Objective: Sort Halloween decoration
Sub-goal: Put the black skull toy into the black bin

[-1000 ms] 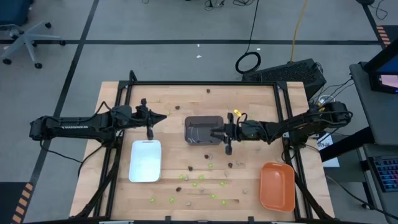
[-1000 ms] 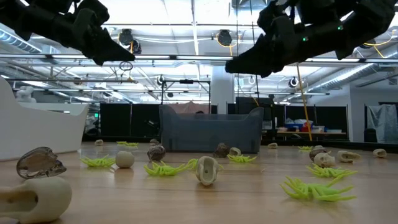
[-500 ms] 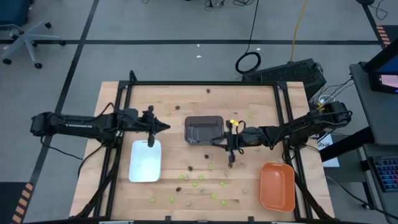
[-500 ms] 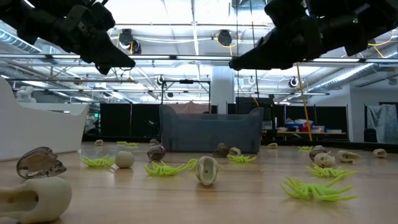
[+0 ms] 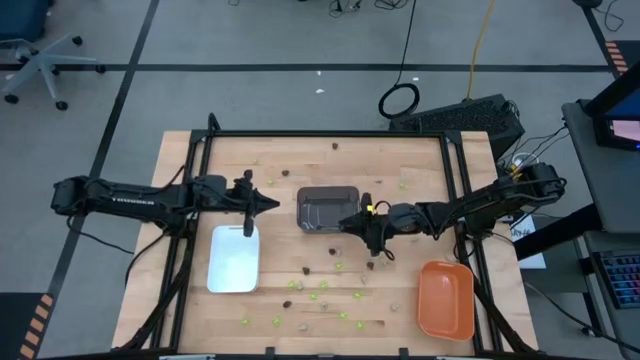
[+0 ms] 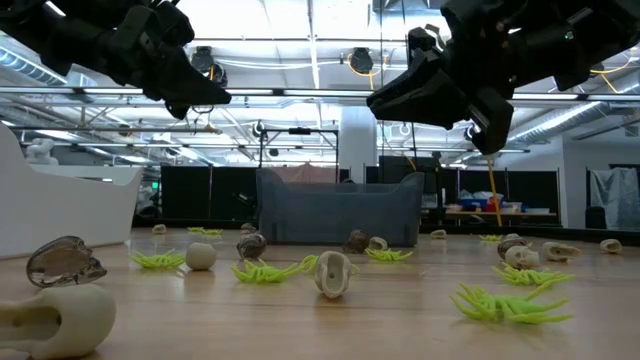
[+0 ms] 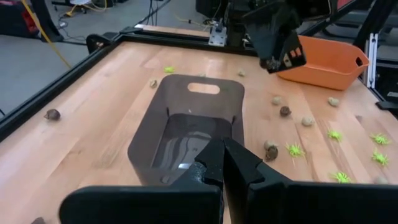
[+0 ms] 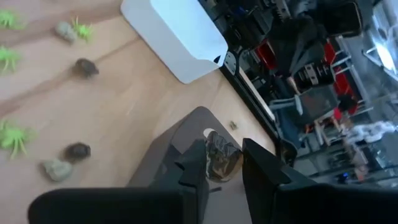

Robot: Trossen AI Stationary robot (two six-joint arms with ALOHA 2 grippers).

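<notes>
The Halloween decoration lies scattered over the wooden table as lime-green spiders (image 5: 322,296), tan skulls (image 6: 201,256) and dark brown pieces (image 5: 302,271). One dark brown trinket (image 8: 222,163) sits between the fingers of my right gripper (image 5: 346,222), above the near right corner of the dark grey tray (image 5: 326,208). My left gripper (image 5: 268,203) hangs shut and empty in the air, between the grey tray and the white tray (image 5: 233,258). In the left wrist view its fingers (image 7: 222,165) point at the grey tray (image 7: 186,124). My right gripper pinches the dark brown trinket by its two sides (image 8: 211,167) between the two fingers (image 8: 194,163). The fingers come nearly level from the table's right side, rolled over to one side. The trinket is lifted clear, above the grey tray's wall (image 8: 168,162).
An orange tray (image 5: 445,300) stands at the near right corner. Most loose pieces lie between the white and orange trays near the front edge, and a few are at the far side (image 5: 285,173). A black frame (image 5: 330,135) borders the table.
My right gripper has rolled about its own axis while staying over the grey tray's corner, still shut on the trinket. My left gripper, shut, has edged toward the table's near right, closer to the grey tray.
</notes>
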